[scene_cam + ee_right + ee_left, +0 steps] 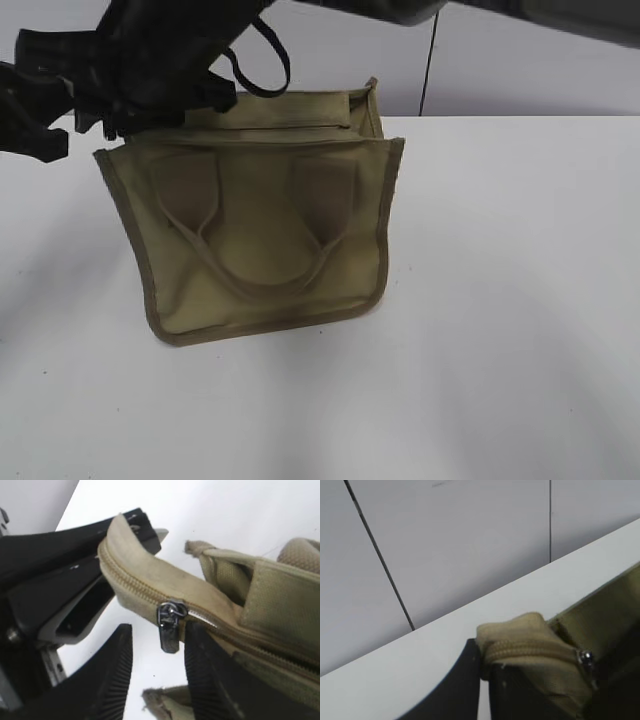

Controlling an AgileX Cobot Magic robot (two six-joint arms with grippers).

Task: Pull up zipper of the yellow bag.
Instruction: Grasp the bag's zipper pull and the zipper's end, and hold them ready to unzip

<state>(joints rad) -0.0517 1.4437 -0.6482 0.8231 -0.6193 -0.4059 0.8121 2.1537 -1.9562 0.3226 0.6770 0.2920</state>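
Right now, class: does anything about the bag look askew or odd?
Yes. The yellow bag sits tilted on the table, its left top corner lifted and bunched in the left gripper. The zipper is only part-closed.

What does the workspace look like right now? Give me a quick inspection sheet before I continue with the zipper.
Surface: white table, bare around the bag.
Job's things: yellow bag upright, handles hanging down its front; zipper closed up to the slider, open beyond it.
Clutter: nothing seen.
Grippers: left gripper shut on the bag's zipper-end fabric; right gripper open, its fingers either side of the pull tab.
Cables: black cable looped above the bag.
Surroundings: pale wall panels behind the table.
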